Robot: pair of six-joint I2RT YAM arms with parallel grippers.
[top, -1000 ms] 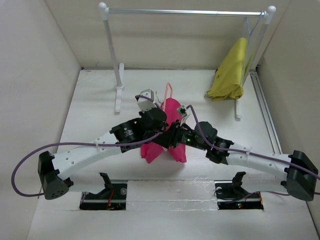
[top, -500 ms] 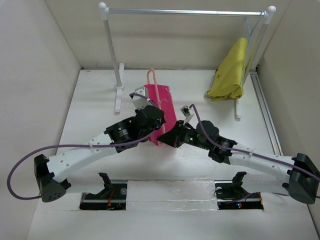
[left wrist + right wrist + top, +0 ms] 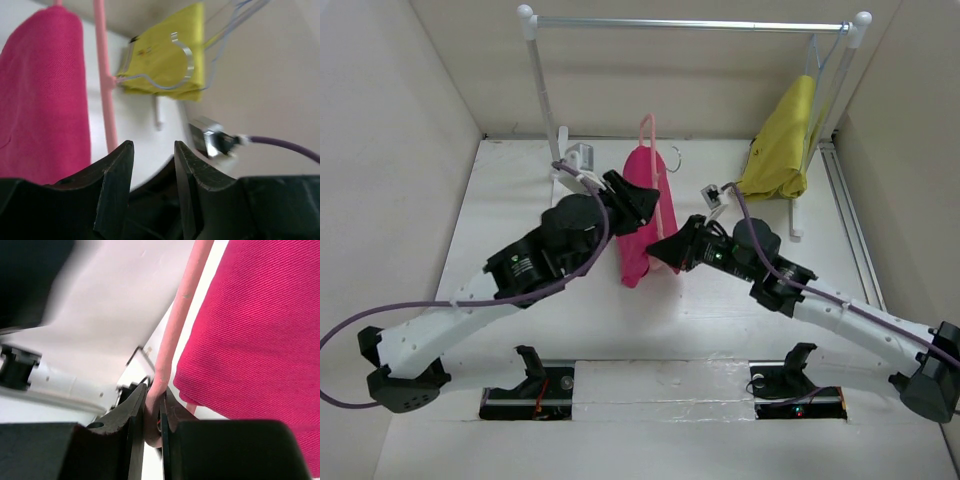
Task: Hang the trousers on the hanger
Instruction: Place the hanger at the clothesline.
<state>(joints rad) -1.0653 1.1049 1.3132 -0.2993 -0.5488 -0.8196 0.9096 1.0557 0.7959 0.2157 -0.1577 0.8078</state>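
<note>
With the left gripper [image 3: 153,147] gaping narrowly, empty, the right gripper [image 3: 152,395] is pinching the hanger [image 3: 186,295] alone and should be keeping it level lest the trousers [image 3: 250,330] slide.

Magenta trousers [image 3: 640,212] draped over salmon hanger [image 3: 186,290], upright, mid-table.

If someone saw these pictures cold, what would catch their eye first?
The bright magenta trousers, draped over the salmon hanger and held up above the middle of the table. The right gripper clamps the hanger's rod, while the left gripper stands open beside the cloth. Then the mustard-yellow garment hanging at the rack's right end.
</note>
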